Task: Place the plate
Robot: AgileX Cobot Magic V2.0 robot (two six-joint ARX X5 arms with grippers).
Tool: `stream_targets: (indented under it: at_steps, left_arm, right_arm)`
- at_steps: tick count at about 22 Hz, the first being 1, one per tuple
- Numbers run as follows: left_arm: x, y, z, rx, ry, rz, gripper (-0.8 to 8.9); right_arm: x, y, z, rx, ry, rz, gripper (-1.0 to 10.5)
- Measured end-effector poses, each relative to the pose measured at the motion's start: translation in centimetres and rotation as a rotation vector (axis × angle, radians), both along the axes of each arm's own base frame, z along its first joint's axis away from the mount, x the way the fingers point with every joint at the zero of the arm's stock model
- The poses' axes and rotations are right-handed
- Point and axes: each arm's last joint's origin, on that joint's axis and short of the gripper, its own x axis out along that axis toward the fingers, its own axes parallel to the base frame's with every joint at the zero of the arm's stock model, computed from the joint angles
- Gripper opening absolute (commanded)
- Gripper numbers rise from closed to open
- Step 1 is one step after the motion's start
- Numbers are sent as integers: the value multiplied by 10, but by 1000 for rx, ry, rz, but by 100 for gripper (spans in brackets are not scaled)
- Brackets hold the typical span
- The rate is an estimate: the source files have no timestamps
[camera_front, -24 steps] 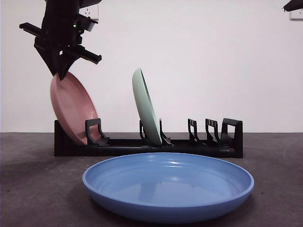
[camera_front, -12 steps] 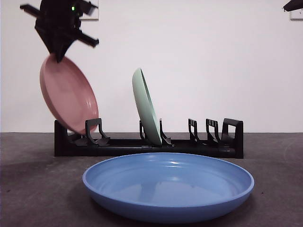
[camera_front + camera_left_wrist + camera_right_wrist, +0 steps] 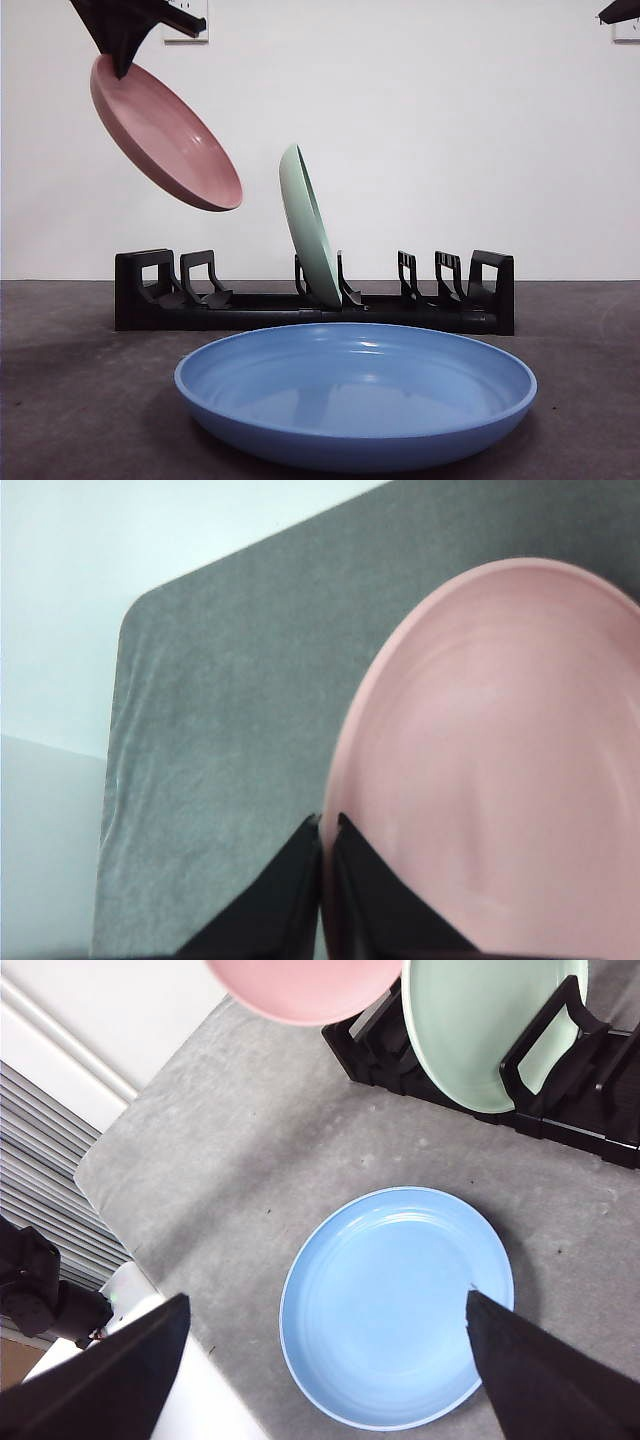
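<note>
My left gripper (image 3: pixel 120 62) is shut on the rim of a pink plate (image 3: pixel 165 135), holding it tilted in the air above the left end of the black dish rack (image 3: pixel 490 290). In the left wrist view the jaws of that gripper (image 3: pixel 327 823) pinch the pink plate (image 3: pixel 500 760) at its edge. A pale green plate (image 3: pixel 308 225) stands upright in a middle slot of the rack. A blue plate (image 3: pixel 355 390) lies flat on the table in front. My right gripper (image 3: pixel 320 1310) hovers high over the blue plate (image 3: pixel 395 1305), open and empty.
The rack's left slots (image 3: pixel 175 280) and right slots (image 3: pixel 430 275) hold nothing. A grey mat (image 3: pixel 220 740) covers the table, with its edge and a white wall beyond. The right arm shows as a black tip (image 3: pixel 620 10) at the top right corner.
The left gripper has lifted the pink plate up out of the rack's leftmost slot and tipped it flatter. The green and blue plates have not moved.
</note>
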Motion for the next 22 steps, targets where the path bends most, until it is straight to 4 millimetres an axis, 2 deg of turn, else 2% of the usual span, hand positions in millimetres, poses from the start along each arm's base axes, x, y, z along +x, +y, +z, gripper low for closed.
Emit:
stream_targets:
  at_steps: [6, 14, 22]
  left_arm:
    - [-25, 10, 16, -28, 42, -27, 4]
    - [-81, 26, 53, -265, 78, -192, 4]
    - [-125, 36, 75, -476, 121, -372, 5]
  right_arm:
    - [0, 0, 0, 0, 0, 0, 443]
    - [0, 0, 0, 0, 0, -1, 443]
    - [0, 0, 0, -1, -1, -1, 443]
